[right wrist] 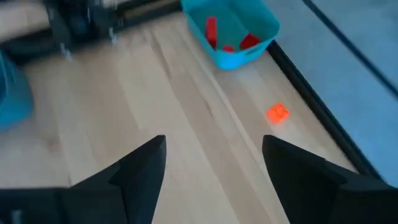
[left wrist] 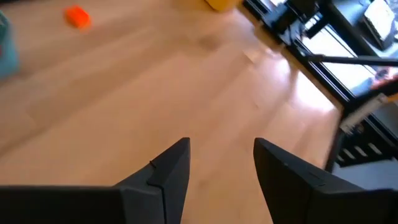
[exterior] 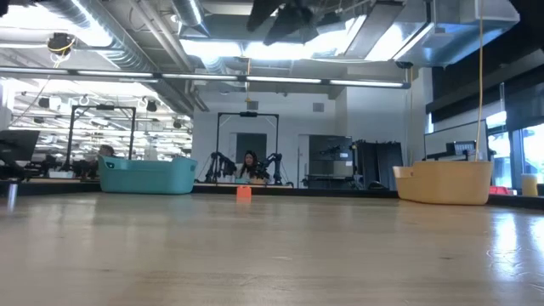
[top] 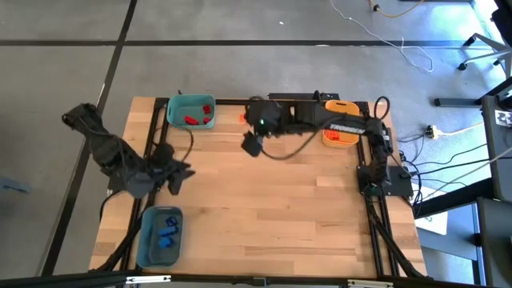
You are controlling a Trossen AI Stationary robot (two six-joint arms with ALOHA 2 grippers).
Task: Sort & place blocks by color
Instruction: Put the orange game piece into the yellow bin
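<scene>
The right tool point(top: 253, 145) is held above the desk point(top: 272, 200) with its fingers point(right wrist: 140, 168) spread wide and nothing between them. Just ahead of it, an orange block point(right wrist: 277, 112) is seen lying alone on the desk near the far edge, beside the teal bin point(right wrist: 231, 30) with red blocks point(right wrist: 211, 29). The left tool point(top: 182, 172) is parted and empty, with blue blocks point(top: 167, 230) binned nearby.
</scene>
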